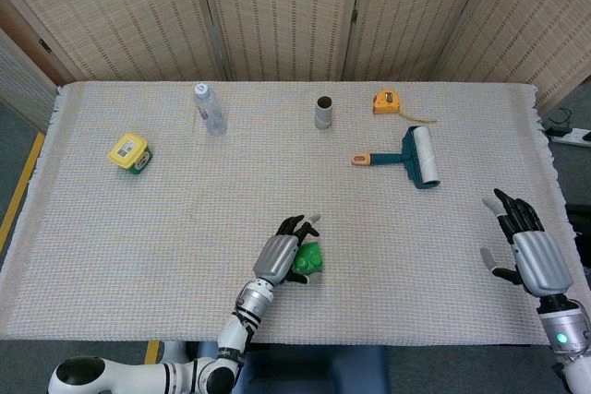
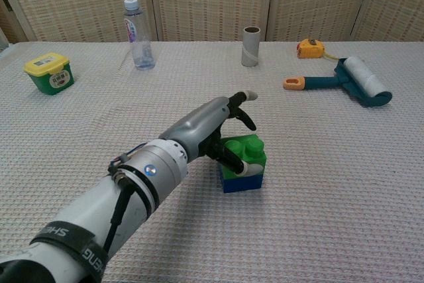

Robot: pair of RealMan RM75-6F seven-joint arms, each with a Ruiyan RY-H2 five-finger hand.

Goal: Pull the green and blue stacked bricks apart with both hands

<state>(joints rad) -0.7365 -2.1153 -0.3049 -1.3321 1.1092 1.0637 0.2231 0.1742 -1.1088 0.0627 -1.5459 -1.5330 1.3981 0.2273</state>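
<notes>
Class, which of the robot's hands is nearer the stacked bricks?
Left. The left hand is on the bricks, fingers over the green one; the right hand hangs apart near the table's right edge.

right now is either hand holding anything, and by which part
The left hand grips the green plastic brick, its fingers wrapped over the near side and top, above the blue brick it sits on. The right hand is open and holds nothing.
</notes>
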